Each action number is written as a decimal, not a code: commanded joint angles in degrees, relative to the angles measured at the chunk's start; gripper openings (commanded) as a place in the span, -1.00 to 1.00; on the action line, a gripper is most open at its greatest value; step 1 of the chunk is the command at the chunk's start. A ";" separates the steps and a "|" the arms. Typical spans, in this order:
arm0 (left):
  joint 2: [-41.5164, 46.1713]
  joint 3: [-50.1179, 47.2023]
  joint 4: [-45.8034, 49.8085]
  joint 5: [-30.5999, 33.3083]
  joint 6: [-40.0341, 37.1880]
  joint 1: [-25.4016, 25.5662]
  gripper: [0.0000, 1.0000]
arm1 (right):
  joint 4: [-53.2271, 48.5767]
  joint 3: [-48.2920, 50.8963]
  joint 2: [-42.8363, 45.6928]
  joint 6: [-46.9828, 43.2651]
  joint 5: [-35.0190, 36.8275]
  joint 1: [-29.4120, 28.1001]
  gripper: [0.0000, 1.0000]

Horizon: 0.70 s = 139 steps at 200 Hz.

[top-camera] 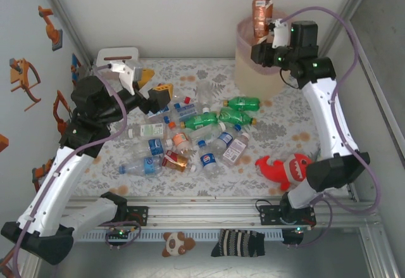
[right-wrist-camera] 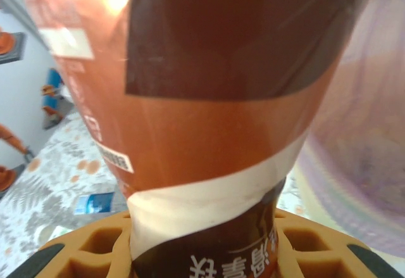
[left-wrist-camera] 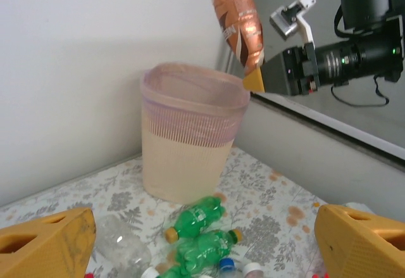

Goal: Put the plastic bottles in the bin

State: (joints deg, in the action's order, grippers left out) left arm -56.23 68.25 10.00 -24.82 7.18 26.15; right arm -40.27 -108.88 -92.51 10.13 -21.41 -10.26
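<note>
My right gripper (top-camera: 262, 37) is shut on a brown and orange labelled bottle (top-camera: 261, 12), holding it upright over the pink rim of the beige bin (top-camera: 253, 75) at the back right. The left wrist view shows that bottle (left-wrist-camera: 237, 21) above the bin (left-wrist-camera: 190, 132). In the right wrist view the bottle (right-wrist-camera: 221, 101) stands between the orange fingers (right-wrist-camera: 76, 252). My left gripper (top-camera: 152, 83) hangs open over the pile, nothing between its fingers (left-wrist-camera: 44, 246). Several bottles lie mid-table: green ones (top-camera: 240, 103) (left-wrist-camera: 196, 218) and clear blue-labelled ones (top-camera: 142, 166).
A red plush shark (top-camera: 285, 167) lies at the front right beside the right arm. A low white box (top-camera: 117, 56) sits at the back left. Walls close in the table at the back and both sides. A plush dog (top-camera: 177, 243) and a striped sock (top-camera: 237, 243) lie below the front rail.
</note>
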 commanded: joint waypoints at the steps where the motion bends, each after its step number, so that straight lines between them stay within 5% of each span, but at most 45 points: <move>1: 0.68 -1.22 0.56 1.94 0.23 -0.31 0.77 | -6.85 -8.42 -5.55 0.61 3.73 2.96 -0.94; 53: 0.13 -3.75 -0.02 3.96 -0.06 -0.44 0.76 | -16.08 -25.98 -20.07 1.76 9.71 5.76 -0.93; 139: -1.96 -7.93 -2.04 5.56 0.64 -1.01 0.74 | -12.18 -36.17 -32.01 -0.95 12.51 6.39 -0.93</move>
State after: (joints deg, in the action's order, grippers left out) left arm -58.13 61.49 10.09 -19.81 7.18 25.67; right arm -54.83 -141.80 -122.83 10.92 -10.52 -4.32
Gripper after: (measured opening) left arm 0.872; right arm 0.350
